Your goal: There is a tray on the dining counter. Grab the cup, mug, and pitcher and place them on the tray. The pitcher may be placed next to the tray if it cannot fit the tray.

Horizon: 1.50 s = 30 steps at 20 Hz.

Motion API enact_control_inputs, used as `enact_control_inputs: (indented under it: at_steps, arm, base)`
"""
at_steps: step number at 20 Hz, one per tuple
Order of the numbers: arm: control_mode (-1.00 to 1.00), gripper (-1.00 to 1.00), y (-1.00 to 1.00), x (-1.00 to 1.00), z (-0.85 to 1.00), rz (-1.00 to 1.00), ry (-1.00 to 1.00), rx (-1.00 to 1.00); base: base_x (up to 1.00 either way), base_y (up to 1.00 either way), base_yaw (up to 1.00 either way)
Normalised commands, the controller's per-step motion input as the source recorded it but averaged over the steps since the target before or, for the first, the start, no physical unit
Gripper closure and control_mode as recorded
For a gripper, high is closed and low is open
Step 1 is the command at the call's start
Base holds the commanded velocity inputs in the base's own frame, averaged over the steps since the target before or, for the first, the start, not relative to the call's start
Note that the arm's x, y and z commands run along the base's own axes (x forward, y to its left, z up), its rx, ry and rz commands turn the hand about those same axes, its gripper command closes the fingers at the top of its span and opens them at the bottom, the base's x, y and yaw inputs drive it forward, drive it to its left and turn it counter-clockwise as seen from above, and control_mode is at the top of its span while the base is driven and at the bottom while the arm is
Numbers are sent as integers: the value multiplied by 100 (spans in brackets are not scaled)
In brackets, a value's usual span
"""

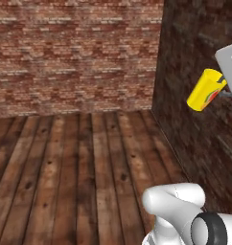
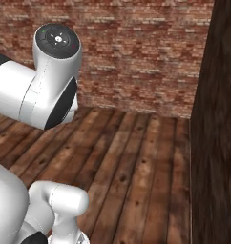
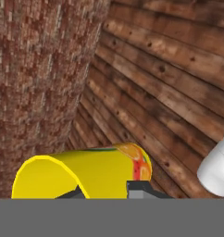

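Note:
The cup (image 1: 204,92) is a bright yellow handleless tumbler with a red-orange fruit picture. It hangs tilted in the air at the right of the left base view, in front of a dark wall. My gripper (image 1: 219,88) is shut on its rim end. In the hand view the cup (image 3: 93,171) lies across the bottom, open mouth to the left, with a dark fingertip (image 3: 140,189) pressed against its side. The tray, dining counter, mug and pitcher are out of view.
A red brick wall (image 1: 75,52) stands ahead, with wood plank floor (image 1: 79,167) below it. A dark wall (image 2: 217,143) rises close on the right. My arm's elbow (image 2: 46,81) looms at the left of the right base view.

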Motion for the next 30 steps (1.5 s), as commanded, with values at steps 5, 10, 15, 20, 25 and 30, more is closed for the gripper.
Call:
enact_control_inputs:
  at_steps: [5,10,15,20,25,30]
  arm:
    - [100,100,0,0,0,0,0,0]
    - [100,100,0,0,0,0,0,0]
    - [100,100,0,0,0,0,0,0]
    - [100,100,0,0,0,0,0,0]
    - [100,100,0,0,0,0,0,0]
    - [100,100,0,0,0,0,0,0]
  base:
    - [100,-57,22]
    - [100,-63,28]
    - [91,-71,51]
    - [62,-53,85]
    - [55,-48,96]
    - [57,-53,94]
